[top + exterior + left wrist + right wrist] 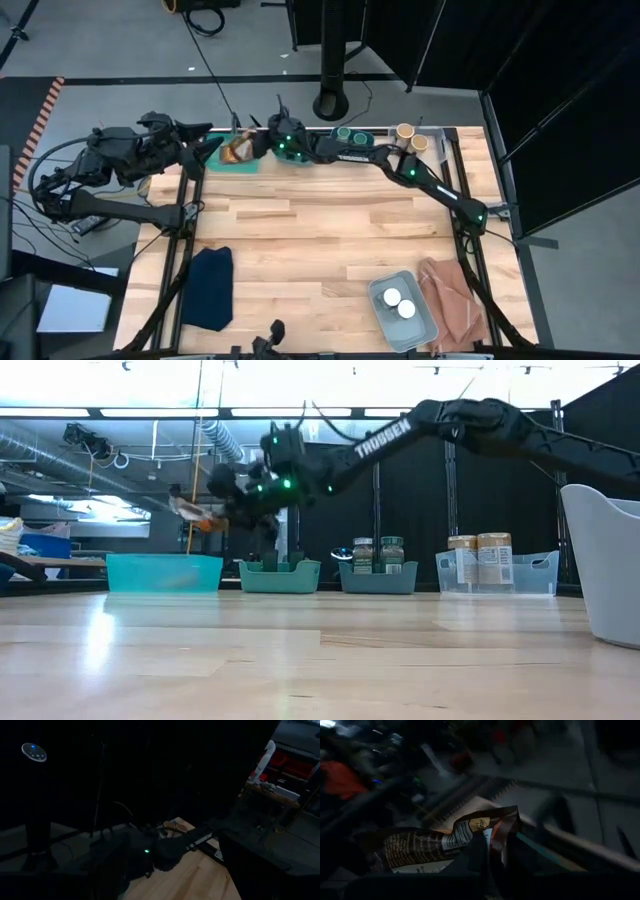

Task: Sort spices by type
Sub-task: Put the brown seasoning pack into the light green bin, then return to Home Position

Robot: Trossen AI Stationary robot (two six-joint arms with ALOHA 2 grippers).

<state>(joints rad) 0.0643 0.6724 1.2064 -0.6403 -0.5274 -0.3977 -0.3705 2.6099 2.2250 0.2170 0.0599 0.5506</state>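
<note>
Hanging above the teal bin (236, 163) at the far left end of the counter (320, 235), the right tool (246, 148) is clamped tight on a brown and orange spice packet (237, 150), held clear of the bin's floor. To its right along the back edge, green-lidded jars (377, 553) sit in a second teal bin (378, 578) and tan-topped jars (480, 559) in a clear bin (497, 574), while two white-lidded jars (398, 302) rest in a pale bin (403, 312) at the near right. The left tool (200, 138) waits off the counter's far left corner, fingers spread wide with nothing between them
</note>
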